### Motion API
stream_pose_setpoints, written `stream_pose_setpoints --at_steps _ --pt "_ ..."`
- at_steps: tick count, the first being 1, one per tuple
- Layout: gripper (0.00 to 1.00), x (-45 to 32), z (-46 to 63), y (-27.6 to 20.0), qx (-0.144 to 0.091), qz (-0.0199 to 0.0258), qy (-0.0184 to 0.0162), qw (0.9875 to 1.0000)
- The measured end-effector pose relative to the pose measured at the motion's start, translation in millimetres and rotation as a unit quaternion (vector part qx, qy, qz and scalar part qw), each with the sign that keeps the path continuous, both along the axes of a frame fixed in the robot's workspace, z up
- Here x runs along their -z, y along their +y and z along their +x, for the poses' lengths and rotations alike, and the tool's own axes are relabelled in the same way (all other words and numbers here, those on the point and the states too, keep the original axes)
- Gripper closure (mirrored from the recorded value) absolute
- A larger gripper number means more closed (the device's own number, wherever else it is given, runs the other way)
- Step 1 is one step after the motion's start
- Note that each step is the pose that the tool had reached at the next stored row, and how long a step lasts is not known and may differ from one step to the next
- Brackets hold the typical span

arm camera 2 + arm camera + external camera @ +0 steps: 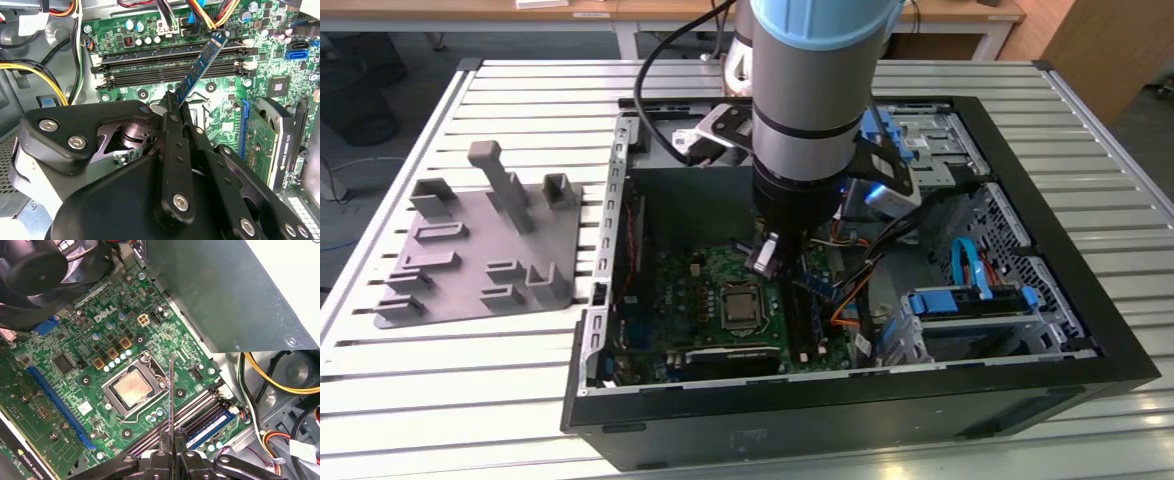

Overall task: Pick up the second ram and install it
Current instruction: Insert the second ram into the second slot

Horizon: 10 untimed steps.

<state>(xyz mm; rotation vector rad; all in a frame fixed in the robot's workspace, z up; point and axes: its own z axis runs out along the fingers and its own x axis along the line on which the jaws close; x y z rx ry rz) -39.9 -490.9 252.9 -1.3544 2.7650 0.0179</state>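
Note:
My gripper (769,256) hangs inside the open computer case (1067,385), above the green motherboard (687,285). It is shut on the second ram (199,68), a thin blue-black stick that juts out from between the fingers (171,111). In the second wrist view the stick's far end lies over the black memory slots (150,74), not seated in any of them. In the first wrist view I see the second ram (171,400) edge-on as a thin dark line rising from the gripper (170,456), beside the slots (197,407). A blue stick (212,424) sits in one slot.
The filled processor socket (133,390) lies close beside the slots. A graphics card (264,145) and yellow and orange cables (30,70) flank the board, with a black fan (35,275) above it. A grey tray with upright posts (480,250) stands on the slatted table at the exterior view's left.

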Motion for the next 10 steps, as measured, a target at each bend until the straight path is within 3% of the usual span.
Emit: stream_pose_setpoints --at_steps 10 --pt "0.86 0.1 0.0 0.0 0.017 -0.0009 0.0000 0.9999"
